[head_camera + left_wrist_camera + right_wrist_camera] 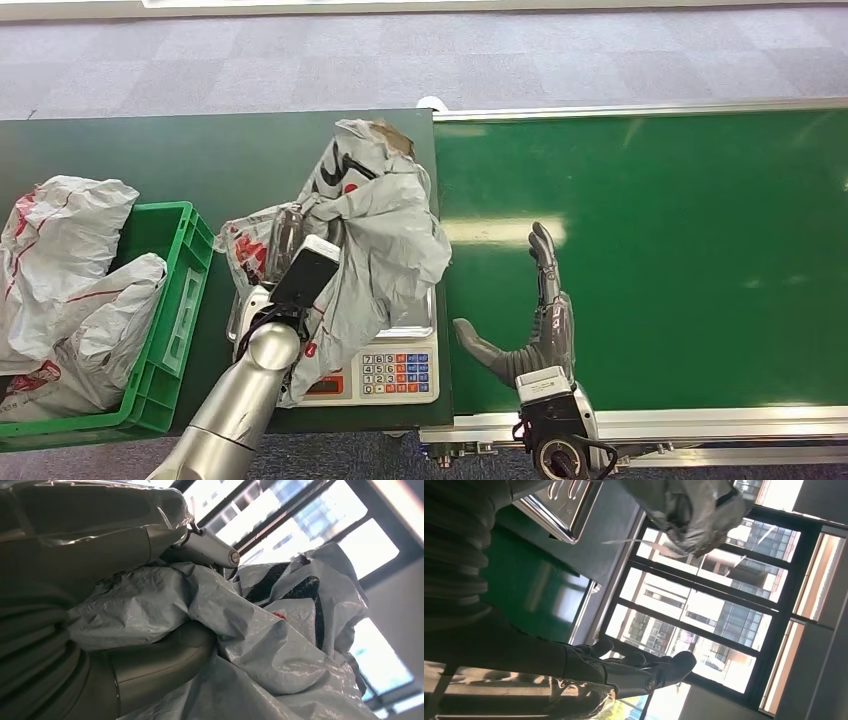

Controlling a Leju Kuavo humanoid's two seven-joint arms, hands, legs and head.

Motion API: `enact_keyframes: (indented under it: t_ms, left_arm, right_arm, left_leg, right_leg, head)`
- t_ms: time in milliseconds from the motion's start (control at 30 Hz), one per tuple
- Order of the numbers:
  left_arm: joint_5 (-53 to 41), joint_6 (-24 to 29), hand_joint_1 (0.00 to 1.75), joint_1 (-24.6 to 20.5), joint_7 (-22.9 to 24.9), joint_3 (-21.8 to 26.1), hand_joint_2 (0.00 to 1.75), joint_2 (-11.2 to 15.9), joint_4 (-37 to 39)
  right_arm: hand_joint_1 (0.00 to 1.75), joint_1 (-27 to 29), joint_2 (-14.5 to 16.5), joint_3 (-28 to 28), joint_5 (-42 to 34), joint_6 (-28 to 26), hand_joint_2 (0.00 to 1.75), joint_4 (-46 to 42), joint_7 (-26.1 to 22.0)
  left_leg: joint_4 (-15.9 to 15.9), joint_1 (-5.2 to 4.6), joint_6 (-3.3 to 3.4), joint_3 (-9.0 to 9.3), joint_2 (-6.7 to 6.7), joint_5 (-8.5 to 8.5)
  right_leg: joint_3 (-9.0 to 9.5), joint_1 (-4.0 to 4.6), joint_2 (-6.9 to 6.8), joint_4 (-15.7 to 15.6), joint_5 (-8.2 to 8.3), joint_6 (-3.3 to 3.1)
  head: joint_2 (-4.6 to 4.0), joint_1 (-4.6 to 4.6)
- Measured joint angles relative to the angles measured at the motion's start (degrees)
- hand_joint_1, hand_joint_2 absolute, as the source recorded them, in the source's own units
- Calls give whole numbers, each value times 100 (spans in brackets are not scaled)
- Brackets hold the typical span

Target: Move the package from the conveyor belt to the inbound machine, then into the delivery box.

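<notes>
Currently left robot hand (283, 262) grips crumpled grey plastic mailer package (385, 235), which is held above steel-topped white weighing scale with coloured keypad (400, 370); right robot hand (530, 325) open, fingers straight, flat over green conveyor belt (680, 250); green plastic crate (175, 300) beside the scale holds more grey bags (70, 290).
</notes>
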Motion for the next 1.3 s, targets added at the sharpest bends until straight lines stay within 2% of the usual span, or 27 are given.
enact_keyframes:
  t_ms: [100, 233, 333, 467, 633, 700, 767, 867, 967, 1100, 1300]
  left_arm:
    - [-256, 587, 170, 314, -134, -127, 175, 81, -1045]
    - [-948, 1448, 163, 764, -626, -336, 175, 205, -2405]
    - [-1424, 1582, 161, 1109, -1025, -324, 175, 222, -3183]
    - [-1556, 1598, 163, 1486, -1390, -65, 175, 186, -3861]
    - [-1975, 1599, 161, 1658, -1393, 366, 175, 97, -4327]
    - [-2162, 1599, 163, 1665, -1156, 547, 175, 79, -4414]
    - [-2309, 1599, 165, 1630, -669, 770, 175, 114, -4438]
    - [-2376, 1599, 164, 1420, 159, 1265, 175, 335, -4240]
    - [-2412, 1600, 159, 1041, 643, 1918, 175, 690, -3677]
    - [-2681, 1597, 147, 335, 1232, 2719, 175, 1385, -2415]
    - [-3973, 1579, 135, -821, 2410, 3542, 175, 2643, 112]
  right_arm:
    - [0, 23, 0, -1, -7, -88, 175, 15, -35]
    - [0, 82, 5, -1, 21, -215, 175, 63, -92]
    - [0, 134, 15, -1, 46, -283, 175, 109, -135]
    - [0, 247, 30, -8, 110, -334, 175, 124, -162]
    - [0, 324, 59, -27, 277, -354, 175, 116, -81]
    - [0, 342, 69, -34, 291, -350, 175, 115, -31]
    - [0, 371, 80, -43, 311, -344, 175, 112, 4]
    - [0, 415, 85, -51, 350, -331, 175, 86, 27]
    - [0, 423, 86, -57, 356, -300, 175, 67, 64]
    - [0, 420, 99, -64, 334, -228, 175, 37, 144]
    - [0, 421, 85, -65, 245, -89, 175, 23, 211]
  left_leg:
    - [0, 0, 0, -8, 0, 0]
    - [-1, 0, 0, -11, 1, -1]
    - [-1, 0, 0, -13, 1, -1]
    - [-2, 0, 0, -12, 1, -2]
    - [-2, 1, 0, -10, 1, 0]
    - [-2, 1, 0, -9, 1, 0]
    - [-2, 1, 0, -8, 2, 0]
    - [-3, 2, -2, -7, 3, 1]
    - [-4, 8, -9, -6, 3, 6]
    - [-5, 15, -18, -4, 17, 12]
    - [-6, 18, -24, -6, 39, 16]
  right_leg:
    - [-8, 0, 0, 0, 0, 0]
    - [-11, 0, 0, 0, -1, 0]
    - [-12, 0, 0, 0, -2, 0]
    - [-14, 0, 0, -1, -2, -1]
    - [-11, 1, 0, 0, -1, -1]
    - [-11, 1, 0, 0, -1, -1]
    - [-11, 1, 0, 0, -1, -1]
    - [-12, 2, 1, 0, -1, -2]
    - [-11, 8, 2, 1, -1, -3]
    - [-15, 15, 16, 7, 7, -15]
    - [-25, 17, 35, 15, 9, -19]
  head:
    - [0, 0]
    - [0, 1]
    - [0, 1]
    - [0, 1]
    - [0, 1]
    - [0, 1]
    - [0, 1]
    - [0, 0]
    - [0, 2]
    - [0, 1]
    - [0, 3]
